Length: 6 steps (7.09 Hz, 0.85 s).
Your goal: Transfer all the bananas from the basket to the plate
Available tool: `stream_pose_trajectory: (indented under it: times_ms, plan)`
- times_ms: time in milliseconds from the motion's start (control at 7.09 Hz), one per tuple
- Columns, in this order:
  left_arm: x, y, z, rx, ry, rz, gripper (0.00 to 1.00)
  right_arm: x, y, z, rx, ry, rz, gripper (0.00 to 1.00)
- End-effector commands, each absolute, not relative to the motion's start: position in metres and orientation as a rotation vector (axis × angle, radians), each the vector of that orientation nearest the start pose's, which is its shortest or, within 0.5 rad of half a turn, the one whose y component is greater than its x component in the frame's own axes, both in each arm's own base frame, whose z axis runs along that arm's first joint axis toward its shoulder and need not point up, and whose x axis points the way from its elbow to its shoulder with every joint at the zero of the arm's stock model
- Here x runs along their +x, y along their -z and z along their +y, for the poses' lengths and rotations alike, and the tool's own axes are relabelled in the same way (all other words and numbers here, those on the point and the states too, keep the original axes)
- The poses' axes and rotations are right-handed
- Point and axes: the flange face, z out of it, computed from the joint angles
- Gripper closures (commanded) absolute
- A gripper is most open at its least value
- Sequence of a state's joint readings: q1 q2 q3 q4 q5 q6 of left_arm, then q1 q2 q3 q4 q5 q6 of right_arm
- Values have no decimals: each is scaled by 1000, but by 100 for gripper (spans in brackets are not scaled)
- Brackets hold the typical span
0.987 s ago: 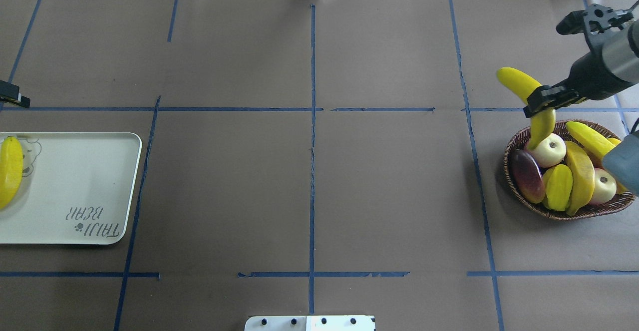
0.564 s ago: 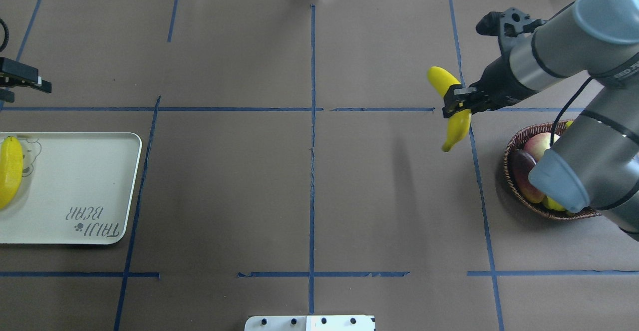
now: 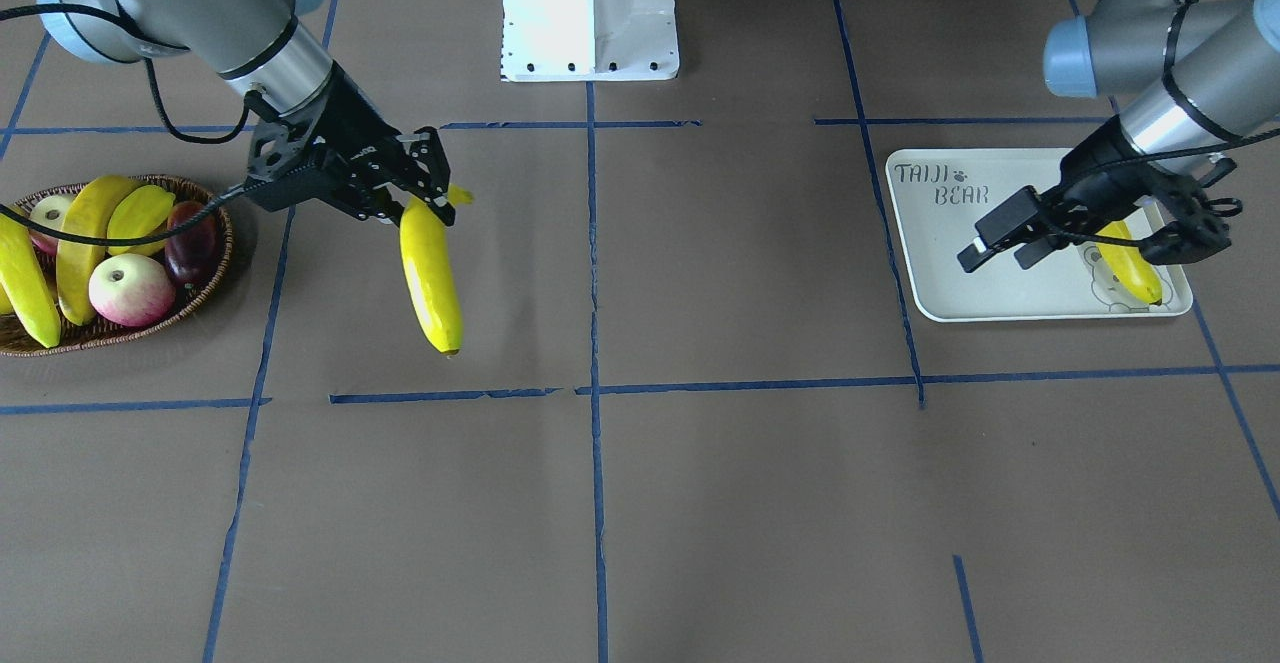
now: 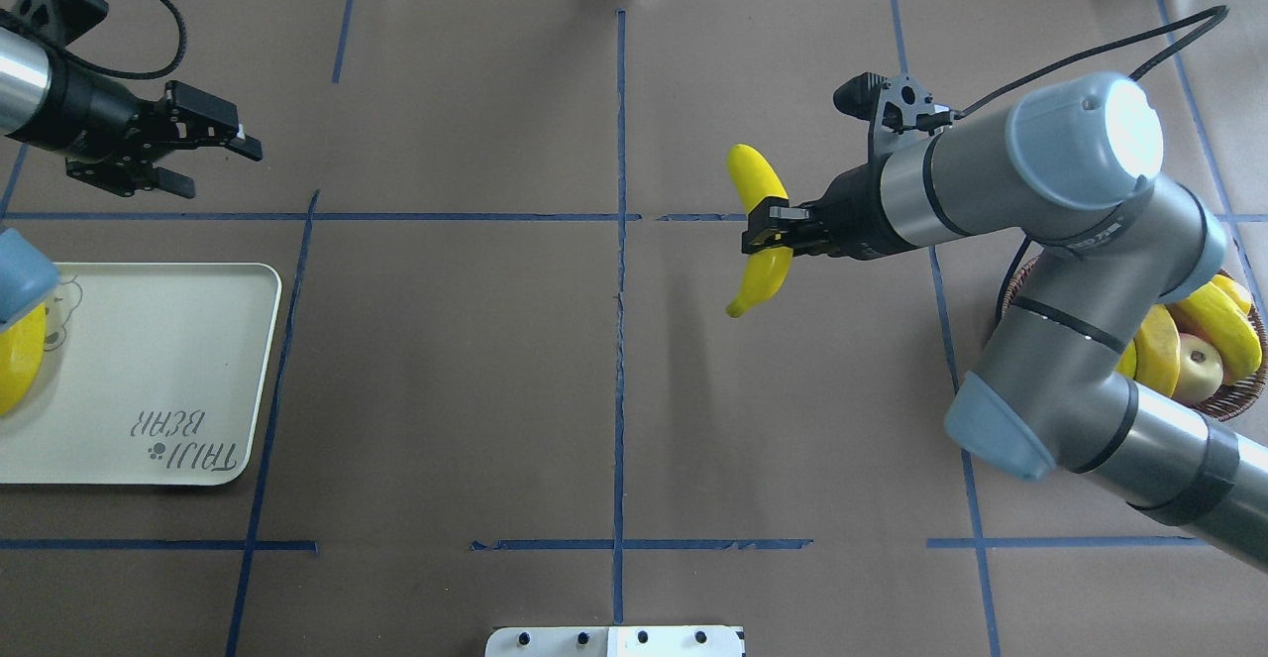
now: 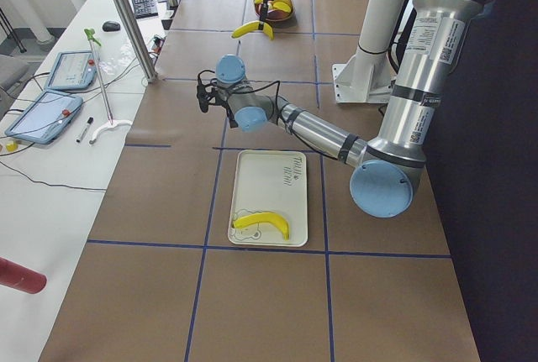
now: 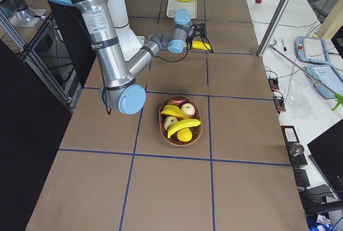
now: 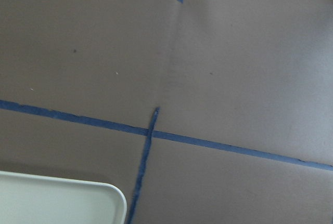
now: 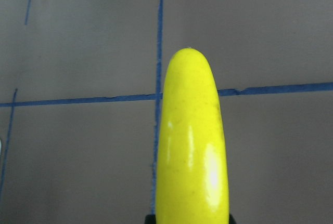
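A yellow banana (image 3: 430, 278) hangs clamped in the right gripper (image 4: 768, 238), above the middle of the counter. Another banana (image 5: 261, 222) lies flat on the white plate (image 4: 149, 360) at the left end. Two more bananas (image 3: 80, 243) rest in the brown wicker basket (image 3: 120, 338) at the right end.

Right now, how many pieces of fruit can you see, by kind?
Bananas: 4
Apples: 2
Star fruit: 1
Dark red fruit: 1
Round yellow fruit: 1
Total: 9
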<state>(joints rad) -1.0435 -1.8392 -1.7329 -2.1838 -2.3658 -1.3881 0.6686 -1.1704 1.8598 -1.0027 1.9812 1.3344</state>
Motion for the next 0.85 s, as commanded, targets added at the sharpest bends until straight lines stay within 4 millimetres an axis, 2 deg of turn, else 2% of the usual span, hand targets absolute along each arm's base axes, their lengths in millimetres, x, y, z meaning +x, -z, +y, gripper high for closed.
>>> stream_pose_trajectory:
  times_ms: [0, 141, 282, 423, 705]
  plan:
    - [282, -294, -533, -120, 412, 1284, 0, -454, -194, -408, 262, -203, -1365, 85]
    - [293, -274, -533, -152, 437, 1304, 0, -465, -180, -398, 247, -207, -1390, 85]
    - [297, -262, -534, -159, 475, 1315, 0, -480, -169, -393, 268, -215, -1399, 85]
    - [323, -247, -526, -171, 481, 1323, 0, -489, -159, -387, 277, -217, -1411, 85]
    - [354, -220, -518, -174, 557, 1344, 0, -499, -155, -376, 287, -235, -1452, 85]
